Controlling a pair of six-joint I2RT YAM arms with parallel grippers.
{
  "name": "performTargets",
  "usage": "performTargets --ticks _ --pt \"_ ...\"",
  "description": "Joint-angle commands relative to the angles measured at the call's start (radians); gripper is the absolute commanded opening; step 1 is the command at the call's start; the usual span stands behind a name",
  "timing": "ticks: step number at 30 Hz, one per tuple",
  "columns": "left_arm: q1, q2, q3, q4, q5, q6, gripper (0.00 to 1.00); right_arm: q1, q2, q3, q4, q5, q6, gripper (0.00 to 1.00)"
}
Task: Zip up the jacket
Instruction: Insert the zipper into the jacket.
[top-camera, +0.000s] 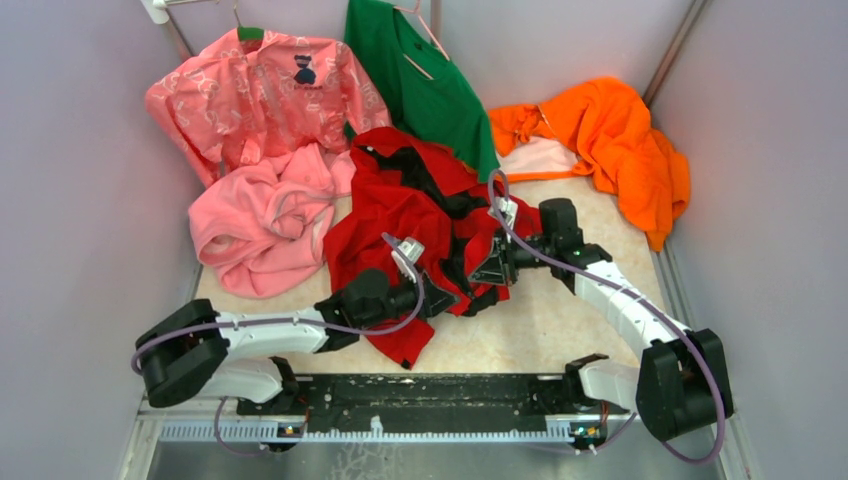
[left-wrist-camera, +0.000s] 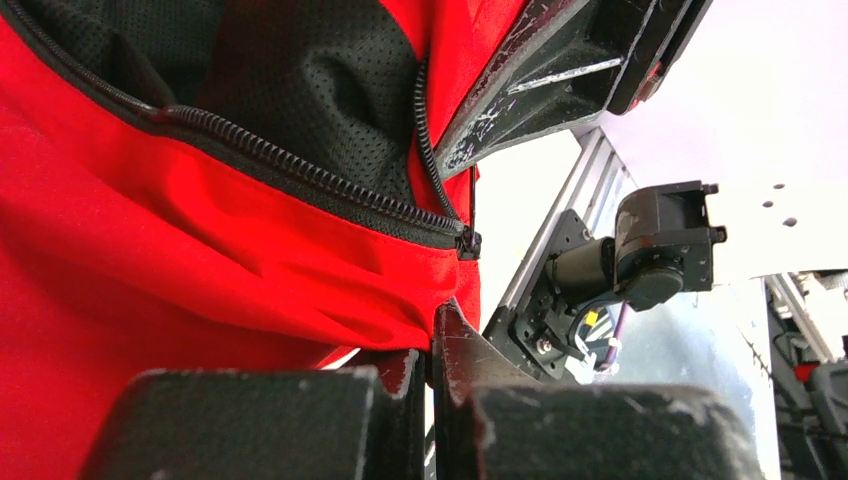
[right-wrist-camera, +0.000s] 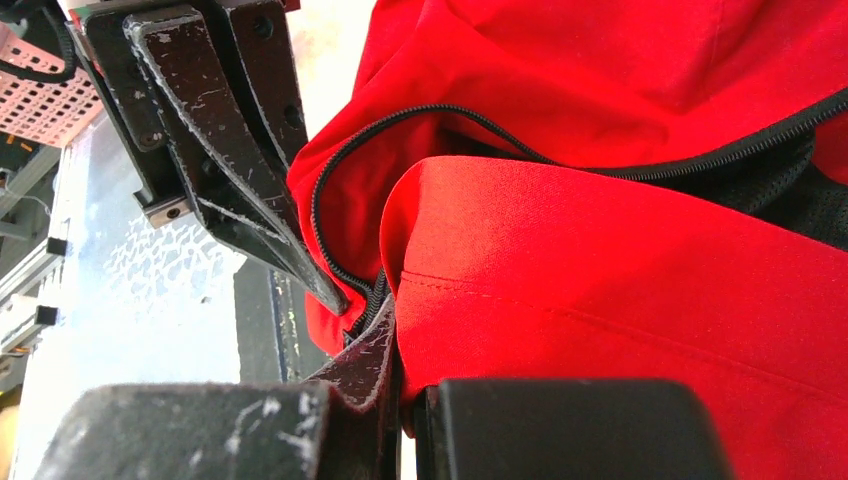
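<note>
one jacket (top-camera: 385, 205), red, crumpled at the middle of the tabletop (top-camera: 560, 320), front open, dark lining up, lower hem turned toward the near edge

two grippers, both at that hem and close beside each other: left gripper (left-wrist-camera: 430, 355) pressed together, pinching red cloth just below the end of the dark zipper (left-wrist-camera: 300, 170); right gripper (right-wrist-camera: 395, 360) likewise pressed together, pinching the cloth edge right beside the zipper teeth

four other garments, all toward the far side: one pink fleece garment (top-camera: 265, 225) touching the jacket's left side, near the left edge; one pink patterned shirt (top-camera: 260, 90) and one green shirt (top-camera: 425, 85) hanging at the far edge; one orange garment (top-camera: 615, 140) heaped in the far right corner

bare tabletop in a strip along the near edge and a wider patch toward the right edge, between jacket and wall; little free room at the left and far edges

walls (top-camera: 80, 200) close on three sides
</note>
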Motion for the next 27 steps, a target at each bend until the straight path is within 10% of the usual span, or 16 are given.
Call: performTargets --ticks 1,17,27 --pt "0.014 0.030 0.089 -0.124 0.147 0.081 0.00 0.012 -0.033 0.015 0.050 0.002 -0.020 0.00" --pt "0.054 0.022 0.005 -0.004 0.205 0.031 0.01 0.011 -0.032 0.005 0.076 -0.048 0.003 0.00" --pt "0.061 0.037 0.012 0.018 0.265 0.026 0.26 0.012 -0.031 0.000 0.091 -0.068 0.000 0.00"
